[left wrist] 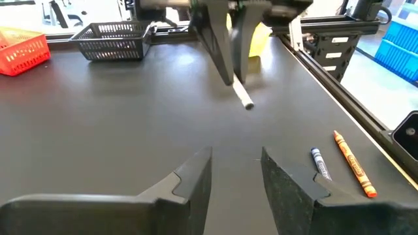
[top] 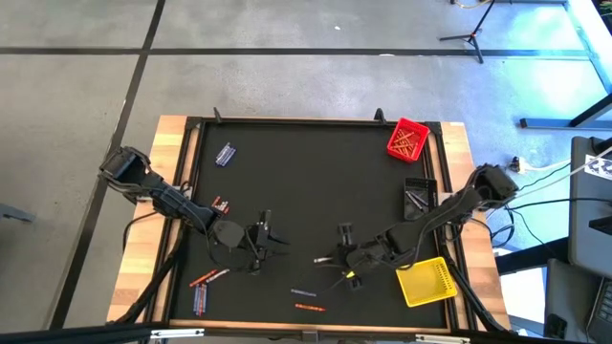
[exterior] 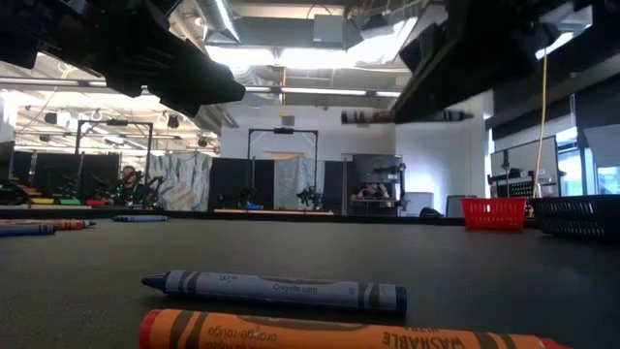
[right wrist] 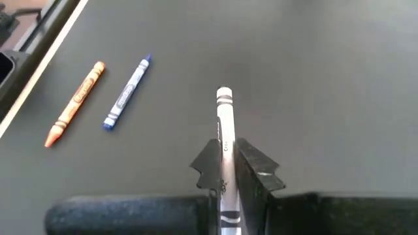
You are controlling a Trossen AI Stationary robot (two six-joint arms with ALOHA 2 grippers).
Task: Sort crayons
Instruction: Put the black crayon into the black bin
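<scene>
Wrist views: your right claw (right wrist: 226,171) grips 1 white crayon (right wrist: 225,124) above the desk (right wrist: 313,78); left claw (left wrist: 236,173) open opposite.

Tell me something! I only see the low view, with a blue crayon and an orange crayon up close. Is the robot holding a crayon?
Observer: Yes. The right end effector is shut on a whitish crayon.
Operator: What is the other arm doing?
Observer: The left end effector is open and holds nothing. It faces the right one.
Operator: Is anything inside the red bin?
Observer: Yes. From above, the red bin has several crayons in it.
</scene>
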